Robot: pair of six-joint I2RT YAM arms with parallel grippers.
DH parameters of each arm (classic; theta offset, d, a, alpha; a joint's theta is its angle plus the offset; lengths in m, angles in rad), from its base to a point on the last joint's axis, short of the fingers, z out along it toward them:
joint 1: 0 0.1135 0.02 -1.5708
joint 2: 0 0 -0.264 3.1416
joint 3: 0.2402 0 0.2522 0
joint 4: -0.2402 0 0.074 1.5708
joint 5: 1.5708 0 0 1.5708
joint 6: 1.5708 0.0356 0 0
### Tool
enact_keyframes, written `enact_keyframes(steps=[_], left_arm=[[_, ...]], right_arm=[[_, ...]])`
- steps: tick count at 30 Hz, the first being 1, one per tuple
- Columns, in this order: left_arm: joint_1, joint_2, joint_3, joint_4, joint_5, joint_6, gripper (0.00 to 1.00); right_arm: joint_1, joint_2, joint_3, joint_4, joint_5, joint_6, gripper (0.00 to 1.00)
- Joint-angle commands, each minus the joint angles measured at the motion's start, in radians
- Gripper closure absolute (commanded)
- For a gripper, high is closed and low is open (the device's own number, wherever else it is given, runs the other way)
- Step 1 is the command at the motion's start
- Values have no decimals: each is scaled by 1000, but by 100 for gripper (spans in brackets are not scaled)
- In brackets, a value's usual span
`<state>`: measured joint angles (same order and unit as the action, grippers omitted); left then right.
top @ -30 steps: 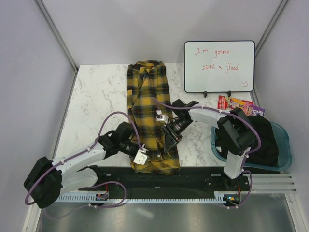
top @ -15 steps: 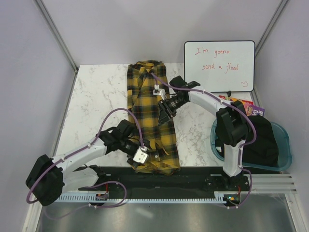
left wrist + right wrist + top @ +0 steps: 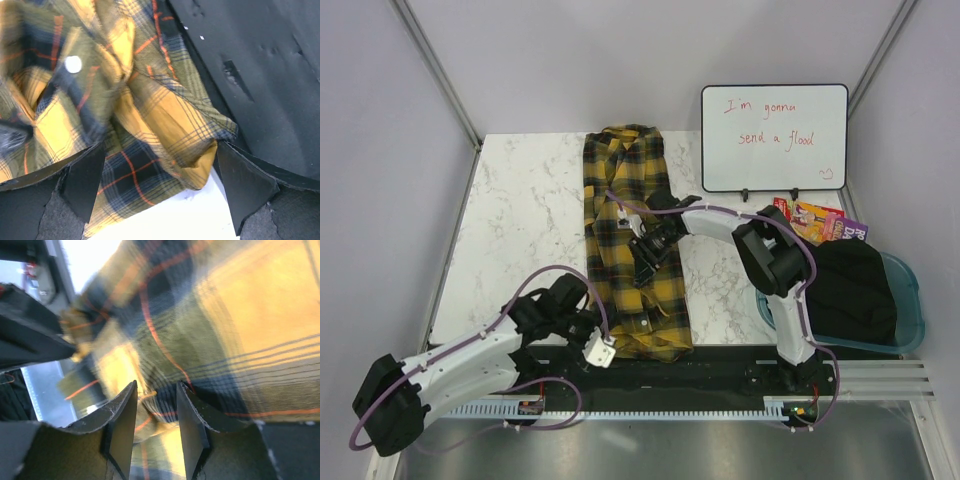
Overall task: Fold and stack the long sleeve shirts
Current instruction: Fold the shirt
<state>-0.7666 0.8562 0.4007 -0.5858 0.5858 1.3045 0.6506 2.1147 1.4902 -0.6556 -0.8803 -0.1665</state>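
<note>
Where the shirt (image 3: 628, 215) lies, it makes one long strip down the middle of the tabletop (image 3: 520, 220), from the far edge to the near edge. Its bottom end reaches the black mat (image 3: 730, 362) by my arms. The shirt is yellow and black with thin red lines.

My left fingers (image 3: 82, 180) are spread wide. They sit low at the near left corner of the shirt. The crumpled bottom edge shows between them, but I cannot see them touch it. A small white button (image 3: 73, 64) shows on the cloth a bit past them.

My right fingers (image 3: 122, 425) are close together, over the middle of the shirt. A small fold of cloth sits in the gap, but they are not pinching it. That view is blurry.

A whiteboard (image 3: 775, 138) with red writing stands at the far right. Some bright packets (image 3: 817, 218) lie near its foot. A blue tub (image 3: 912, 300) with black cloth (image 3: 855, 290) in it sits on the right, well apart from the shirt.
</note>
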Motion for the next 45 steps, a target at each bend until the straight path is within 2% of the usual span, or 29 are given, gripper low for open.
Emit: enact_keyframes(steps=[1, 4, 6, 8, 10, 15, 19, 22, 24, 28, 33, 39, 45], left_arm=[[-28, -77, -42, 98, -58, -25, 1], [-26, -117, -60, 55, -1, -16, 1], [-28, -137, -66, 40, 22, -20, 1], [-26, -157, -65, 24, 31, -39, 1], [-26, -164, -68, 11, 26, -44, 1], [-26, -170, -89, 40, 9, -57, 3], [-26, -175, -117, 81, 32, -45, 5], [-28, -169, -132, 105, 26, -22, 5], [-28, -167, -140, 118, 11, -14, 4], [-30, -181, -183, 179, -15, -5, 1], [-30, -249, -249, 335, -101, -36, 1], [-30, -333, -318, 415, -133, -10, 1], [-31, -362, -346, 480, -132, -1, 1]], right_arm=[[-6, 13, -18, 60, 33, -40, 54], [-5, -89, -68, 108, 47, -67, 47], [-5, -165, -108, 105, 82, -151, 38], [-5, -307, -177, 100, 150, -232, 33], [-5, -456, -238, 94, 197, -381, 25], [-3, -711, -549, 74, 343, -802, 19], [20, -934, -790, 154, 356, -967, 8], [134, -1057, -936, 276, 403, -990, 2], [193, -1094, -1018, 399, 475, -960, 2], [305, -1095, -1093, 481, 552, -1007, 2], [360, -1078, -1148, 623, 616, -999, 2], [438, -1009, -1225, 842, 745, -995, 2], [468, -986, -1249, 913, 755, -1007, 2]])
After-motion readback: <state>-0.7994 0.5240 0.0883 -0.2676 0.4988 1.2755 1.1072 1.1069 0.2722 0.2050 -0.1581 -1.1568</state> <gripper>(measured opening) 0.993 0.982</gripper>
